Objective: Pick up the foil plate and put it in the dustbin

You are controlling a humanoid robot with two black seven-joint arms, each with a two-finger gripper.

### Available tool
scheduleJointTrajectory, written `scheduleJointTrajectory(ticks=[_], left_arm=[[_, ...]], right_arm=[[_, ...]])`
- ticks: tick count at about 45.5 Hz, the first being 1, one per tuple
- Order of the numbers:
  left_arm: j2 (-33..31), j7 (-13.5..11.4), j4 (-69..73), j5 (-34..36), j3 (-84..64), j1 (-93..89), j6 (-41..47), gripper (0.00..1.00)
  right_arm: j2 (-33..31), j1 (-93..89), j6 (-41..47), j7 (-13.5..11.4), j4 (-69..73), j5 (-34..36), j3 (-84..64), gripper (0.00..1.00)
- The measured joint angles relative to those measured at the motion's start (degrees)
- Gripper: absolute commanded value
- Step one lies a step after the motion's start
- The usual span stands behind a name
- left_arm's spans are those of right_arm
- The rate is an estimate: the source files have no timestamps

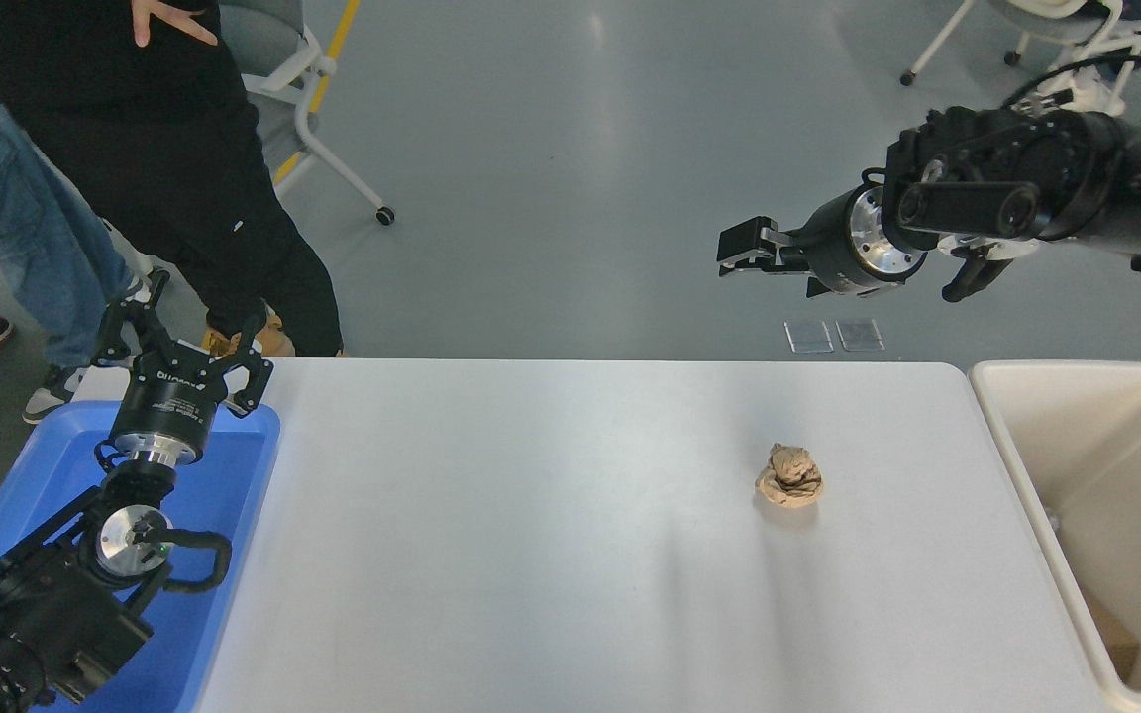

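Right black gripper (pixel 741 257) raised beyond the table's far edge, empty; fingers spread wide. Left black gripper (pixel 181 340) parked over the blue plastic bin (pixel 234 475), fingers spread, empty.

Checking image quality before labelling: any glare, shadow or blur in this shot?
Head view: soft glare bands on the white table and floor; a faint shadow under the paper wad; the right end effector and the parked left one look sharp.
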Motion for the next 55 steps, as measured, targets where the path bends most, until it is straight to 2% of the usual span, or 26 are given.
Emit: scheduleJointTrajectory(ticks=[22,55], left_arm=[[0.0,0.0,0.0,0.0,0.0,0.0,0.0,0.99],[0.0,0.0,0.0,0.0,0.0,0.0,0.0,0.99]], right_arm=[[-6.7,18.0,7.9,-0.1,17.0,-1.8,-2.6,1.0],[-9.8,21.8,11.3,-0.1,20.6,-2.6,-3.8,1.0]])
